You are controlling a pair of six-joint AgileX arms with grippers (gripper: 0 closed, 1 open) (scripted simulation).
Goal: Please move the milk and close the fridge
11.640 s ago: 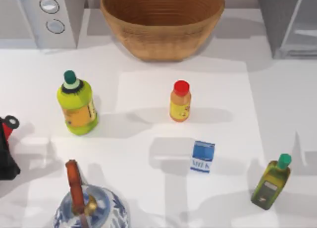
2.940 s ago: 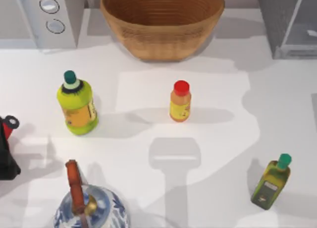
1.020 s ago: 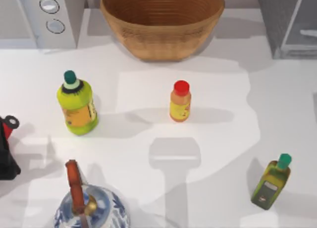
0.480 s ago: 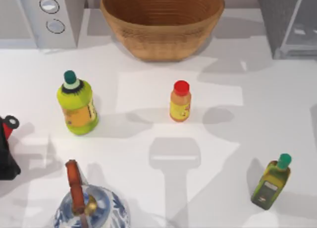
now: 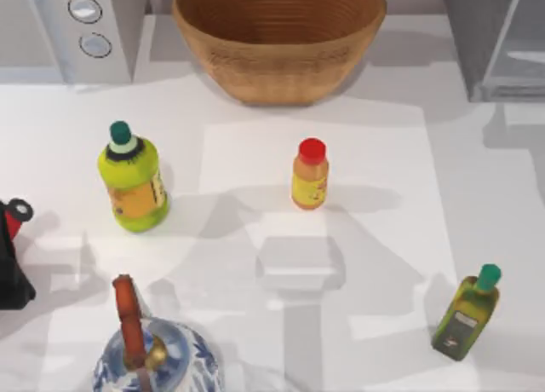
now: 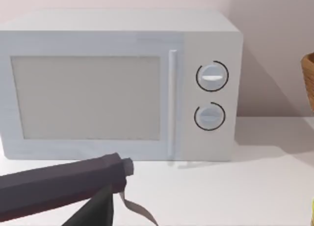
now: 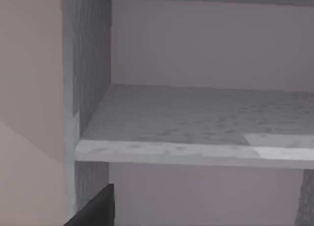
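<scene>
The milk is out of view. The fridge (image 5: 479, 36) stands at the table's far right corner, its dark textured side toward the basket and its inside (image 5: 521, 61) open. In the right wrist view I look straight into the fridge at close range: a grey speckled shelf (image 7: 196, 123) and the textured side wall (image 7: 86, 64), with a dark piece of my right gripper (image 7: 94, 209) at the picture's edge. In the left wrist view a dark finger (image 6: 68, 185) of my left gripper lies in front of the microwave (image 6: 117, 83).
A wicker basket (image 5: 279, 34) sits at the back middle and the microwave (image 5: 81, 30) at the back left. On the table stand a yellow-green bottle (image 5: 132, 179), a red-capped orange bottle (image 5: 310, 174), an olive oil bottle (image 5: 465, 314), a blue-white teapot (image 5: 153, 358) and a black-red object (image 5: 10, 256).
The milk stood on the table right of centre in the oldest frame and has been gone from it since. Arm shadows have shifted over the table's right half.
</scene>
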